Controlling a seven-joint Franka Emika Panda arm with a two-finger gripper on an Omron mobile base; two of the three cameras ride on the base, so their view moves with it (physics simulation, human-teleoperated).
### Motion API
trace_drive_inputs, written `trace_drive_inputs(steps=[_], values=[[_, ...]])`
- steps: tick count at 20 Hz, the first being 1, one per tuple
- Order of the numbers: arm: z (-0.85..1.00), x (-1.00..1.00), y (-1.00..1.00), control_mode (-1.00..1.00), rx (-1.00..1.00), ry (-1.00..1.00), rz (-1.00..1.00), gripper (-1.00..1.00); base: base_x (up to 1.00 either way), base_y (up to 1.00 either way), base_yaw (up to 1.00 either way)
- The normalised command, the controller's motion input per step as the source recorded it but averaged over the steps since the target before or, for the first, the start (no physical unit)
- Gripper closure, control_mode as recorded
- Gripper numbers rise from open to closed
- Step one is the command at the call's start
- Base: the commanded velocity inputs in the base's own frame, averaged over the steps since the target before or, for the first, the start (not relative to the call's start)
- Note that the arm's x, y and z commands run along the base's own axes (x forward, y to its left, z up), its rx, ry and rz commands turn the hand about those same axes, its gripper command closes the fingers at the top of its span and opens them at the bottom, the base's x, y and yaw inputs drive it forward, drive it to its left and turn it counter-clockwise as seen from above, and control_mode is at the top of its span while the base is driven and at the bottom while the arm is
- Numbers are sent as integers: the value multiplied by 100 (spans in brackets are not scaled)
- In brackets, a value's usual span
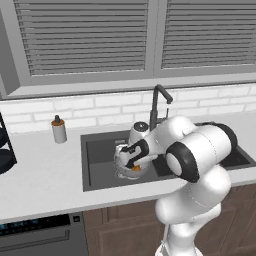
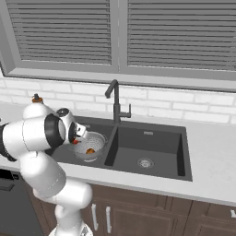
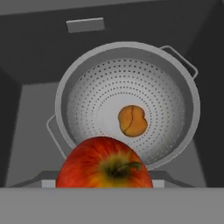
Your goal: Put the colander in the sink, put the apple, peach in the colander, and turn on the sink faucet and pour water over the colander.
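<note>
Two pieces of fruit are in play over the smaller basin of the sink (image 2: pixel 184 152). The peach (image 3: pixel 132 120) already lies at the bottom of the colander (image 3: pixel 87 78), a little off centre, and shows as an orange spot over the rim in the right base view. The colander sits on the floor of that smaller basin, its handles sticking out to either side. The apple (image 3: pixel 105 164), red with a yellow patch round its stem, is held up close to the hand camera, directly above the near rim of the colander and clear of it. The gripper (image 1: pixel 131 159) hangs just over the colander, pointing down into the basin, its fingers clamped on the apple. The sink faucet (image 2: pixel 115 103) stands at the back edge between the two basins. A small bottle (image 1: pixel 59 130) with a dark cap stands on the counter (image 1: pixel 45 175), well apart from the sink.
</note>
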Motion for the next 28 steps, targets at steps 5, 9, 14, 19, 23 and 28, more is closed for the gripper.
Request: trace_drive_inputs(steps=[5, 9, 14, 19, 23, 28], values=[[-17, 29, 0, -100, 0, 1, -8, 100, 0, 0, 0], [-22, 11, -7, -100, 0, 2, -5, 100, 0, 0, 0], [-30, 15, -22, -100, 0, 4, -4, 100, 0, 0, 0], [-23, 18, -22, -100, 0, 5, -4, 100, 0, 0, 0], [-18, 3, -2, -100, 0, 6, -2, -100, 0, 0, 0], [-8, 1, 0, -100, 0, 10, 0, -100, 0, 0, 0]])
